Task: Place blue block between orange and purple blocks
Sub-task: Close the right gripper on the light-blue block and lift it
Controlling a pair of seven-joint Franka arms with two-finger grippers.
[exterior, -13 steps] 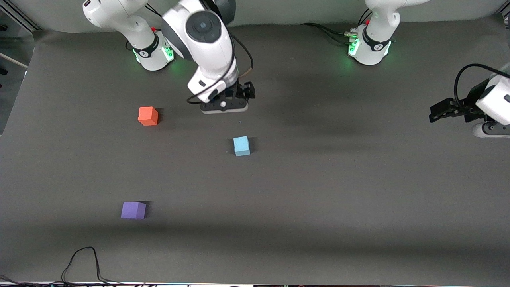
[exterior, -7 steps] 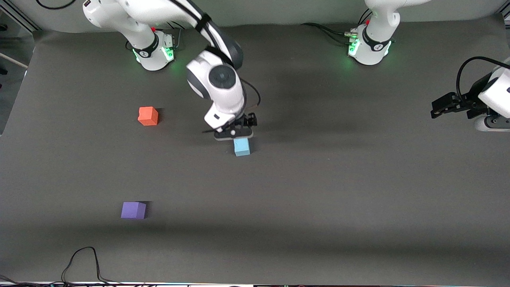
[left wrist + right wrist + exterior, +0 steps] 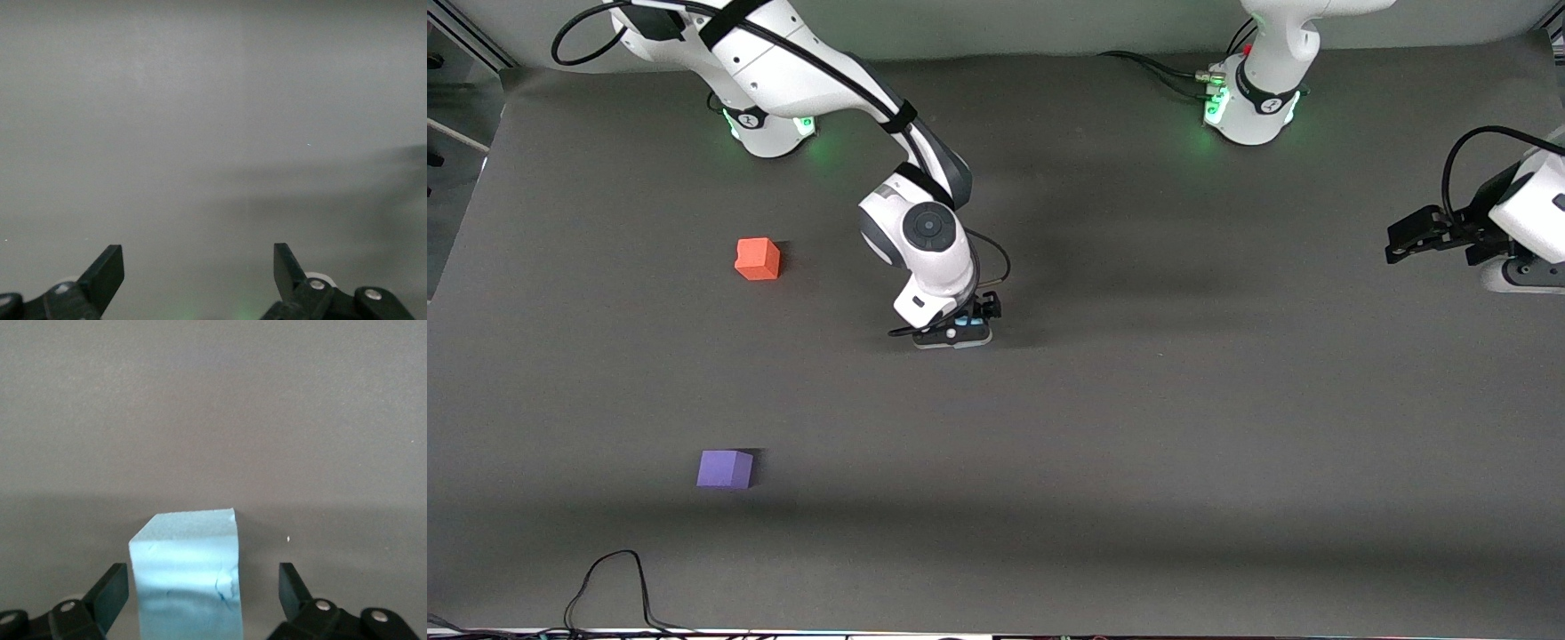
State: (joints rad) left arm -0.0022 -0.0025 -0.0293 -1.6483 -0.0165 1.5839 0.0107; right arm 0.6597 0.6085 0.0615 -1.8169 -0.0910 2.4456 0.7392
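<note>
Right wrist view: open pincer (image 3: 200, 593) astride blue block (image 3: 188, 577)

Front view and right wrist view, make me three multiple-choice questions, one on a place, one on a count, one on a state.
1. Which is nearest the front camera?
A. small matte violet-purple cube
B. small matte orange-red cube
C. small light sky-blue foam cube

2. How many cubes are there?
A. two
B. three
C. four

3. The right gripper's fingers are:
A. open around the blue cube
B. shut on it
C. over the orange cube

Key:
1 A, the purple cube lies lowest, below the orange cube.
2 B, counting the blue cube.
3 A, gaps show beside the cube in the right gripper.
</note>
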